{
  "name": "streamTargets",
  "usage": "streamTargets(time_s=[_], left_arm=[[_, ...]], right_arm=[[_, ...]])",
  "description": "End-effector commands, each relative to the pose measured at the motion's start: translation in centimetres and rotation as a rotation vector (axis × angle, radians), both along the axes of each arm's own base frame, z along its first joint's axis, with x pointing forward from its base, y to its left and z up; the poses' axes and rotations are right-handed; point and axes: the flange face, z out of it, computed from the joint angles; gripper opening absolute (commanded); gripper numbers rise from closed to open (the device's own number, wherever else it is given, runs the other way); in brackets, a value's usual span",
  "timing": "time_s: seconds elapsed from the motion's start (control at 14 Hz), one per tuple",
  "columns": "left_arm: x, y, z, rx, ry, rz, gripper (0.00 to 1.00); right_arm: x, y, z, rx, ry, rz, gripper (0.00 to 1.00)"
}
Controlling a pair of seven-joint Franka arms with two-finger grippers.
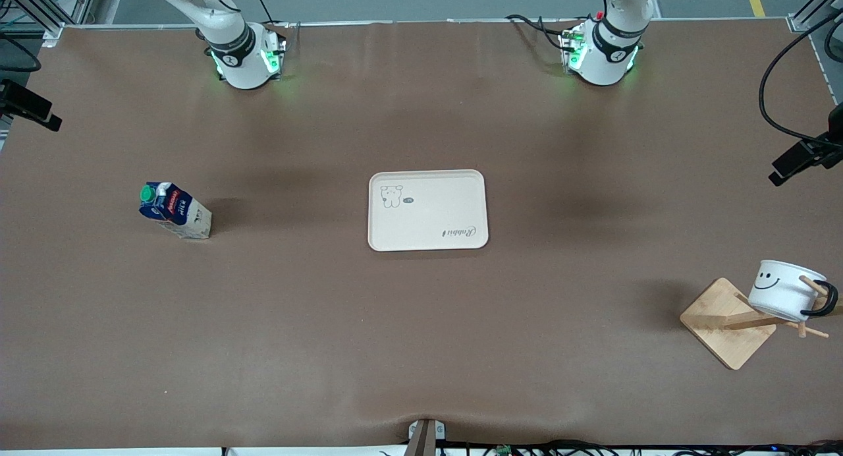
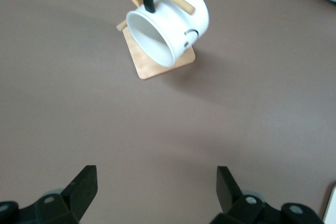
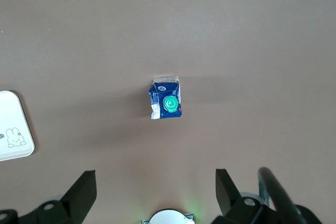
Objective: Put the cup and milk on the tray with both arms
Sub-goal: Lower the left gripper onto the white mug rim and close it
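Note:
The cream tray [image 1: 428, 210] lies flat in the middle of the table, bear drawing and "Rabbit" lettering showing. The milk [image 1: 172, 209], a dark-blue carton with a green cap, stands toward the right arm's end; the right wrist view looks down on the milk [image 3: 167, 104] and a corner of the tray [image 3: 14, 129]. The white smiley cup [image 1: 785, 290] hangs by its handle on a wooden rack toward the left arm's end. My left gripper [image 2: 156, 182] hovers open high over bare table, the cup [image 2: 168, 23] well off. My right gripper [image 3: 156, 183] is open too, high above the table.
The wooden rack [image 1: 730, 322] with its square base and pegs holds the cup, nearer the front camera than the tray. Both arm bases [image 1: 245, 59] [image 1: 600, 55] stand at the table's far edge. My black grippers stick in at both table ends [image 1: 807, 156].

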Motion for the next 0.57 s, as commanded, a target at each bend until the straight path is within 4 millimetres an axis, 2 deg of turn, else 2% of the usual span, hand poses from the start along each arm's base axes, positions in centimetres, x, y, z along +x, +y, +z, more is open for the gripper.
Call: streamTargets(time_s=[0.0,0.36,0.5], left_arm=[[-0.8,0.3,-2.1,-0.006,-0.069,0.029,1.0],[-0.2,1.6,-6.4,0.01,-0.171,0.045,1.0],[0.3,2.9,-8.0,0.016,-0.22,0.066,1.0]], right_arm=[[0.2,-0.3,0.1,-0.005,0.009,-0.016,1.0],[0.2,-0.3,0.1,-0.005,0.007,-0.014,1.0],[0.1,-0.2,0.2,-0.005,0.006,-0.013,1.0]])
